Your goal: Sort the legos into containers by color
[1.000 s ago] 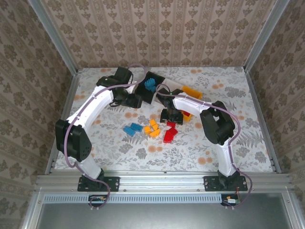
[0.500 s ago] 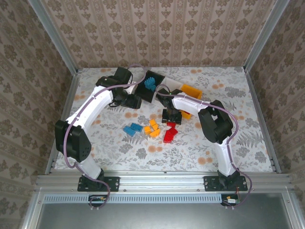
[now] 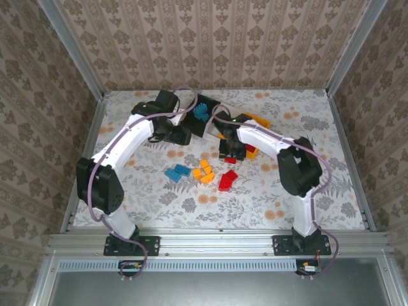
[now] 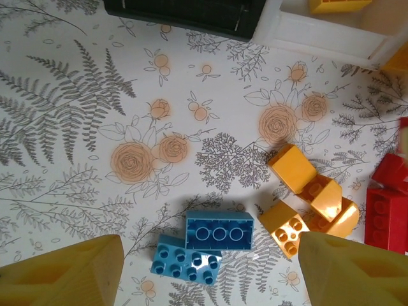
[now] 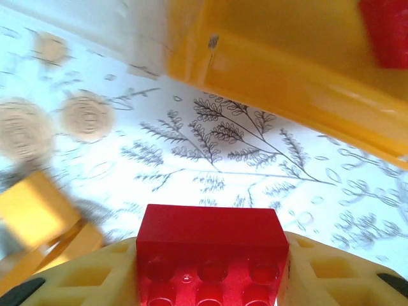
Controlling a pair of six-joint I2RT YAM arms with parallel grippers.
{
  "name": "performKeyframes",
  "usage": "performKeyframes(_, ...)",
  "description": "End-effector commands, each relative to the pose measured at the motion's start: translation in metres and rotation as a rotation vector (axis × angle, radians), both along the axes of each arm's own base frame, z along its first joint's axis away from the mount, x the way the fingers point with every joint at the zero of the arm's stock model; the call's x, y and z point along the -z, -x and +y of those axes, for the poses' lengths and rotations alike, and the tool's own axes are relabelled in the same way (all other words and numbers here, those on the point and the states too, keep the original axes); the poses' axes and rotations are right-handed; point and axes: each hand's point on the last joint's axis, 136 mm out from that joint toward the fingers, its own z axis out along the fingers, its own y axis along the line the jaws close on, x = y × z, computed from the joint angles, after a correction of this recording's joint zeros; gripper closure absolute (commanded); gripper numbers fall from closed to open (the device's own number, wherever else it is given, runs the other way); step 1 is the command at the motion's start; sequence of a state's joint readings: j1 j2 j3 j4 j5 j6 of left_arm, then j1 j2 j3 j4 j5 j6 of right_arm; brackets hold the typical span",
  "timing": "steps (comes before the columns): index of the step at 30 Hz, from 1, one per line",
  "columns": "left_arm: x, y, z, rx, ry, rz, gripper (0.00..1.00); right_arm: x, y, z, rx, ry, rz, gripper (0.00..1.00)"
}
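Observation:
My right gripper is shut on a red lego, held above the table just short of the orange-yellow container, which has a red brick inside. From above, that gripper hangs between the loose pile and the bins. My left gripper is open above two blue legos, touching neither. Orange-yellow legos and red legos lie to their right. The black container holds blue bricks. The white container holds an orange-yellow brick.
The three bins stand close together at the back middle of the table, under both wrists. The loose blue, orange-yellow and red bricks lie mid-table in front of them. Metal frame posts and patterned walls close in the sides.
My right gripper has closed on a red brick and carried it up and back from the pile toward the orange-yellow bin. The left arm has barely shifted.

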State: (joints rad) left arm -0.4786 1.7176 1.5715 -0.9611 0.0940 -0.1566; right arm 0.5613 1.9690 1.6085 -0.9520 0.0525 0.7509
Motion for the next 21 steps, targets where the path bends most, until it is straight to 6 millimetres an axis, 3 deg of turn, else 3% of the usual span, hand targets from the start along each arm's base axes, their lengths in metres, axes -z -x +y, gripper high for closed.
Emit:
performKeyframes(1,-0.007,-0.009,-0.016,0.022,0.029,-0.026,0.27,-0.04,0.001,-0.029,0.027,0.01,-0.059,0.53)
performKeyframes(4,-0.008,-0.012,-0.022,0.027,0.031,-0.031,0.27,-0.049,-0.009,-0.051,0.069,0.005,-0.081,0.53)
performKeyframes(10,-0.007,-0.009,-0.026,0.034,0.018,-0.025,0.26,-0.051,-0.046,-0.089,0.141,-0.004,-0.107,0.53)
performKeyframes(15,-0.003,-0.001,-0.021,0.021,0.004,-0.011,0.26,-0.03,-0.073,-0.107,0.141,0.03,-0.076,0.53)
performKeyframes(21,0.004,0.012,-0.014,0.004,-0.006,0.02,0.26,-0.006,-0.089,-0.113,0.128,0.045,-0.035,0.47)
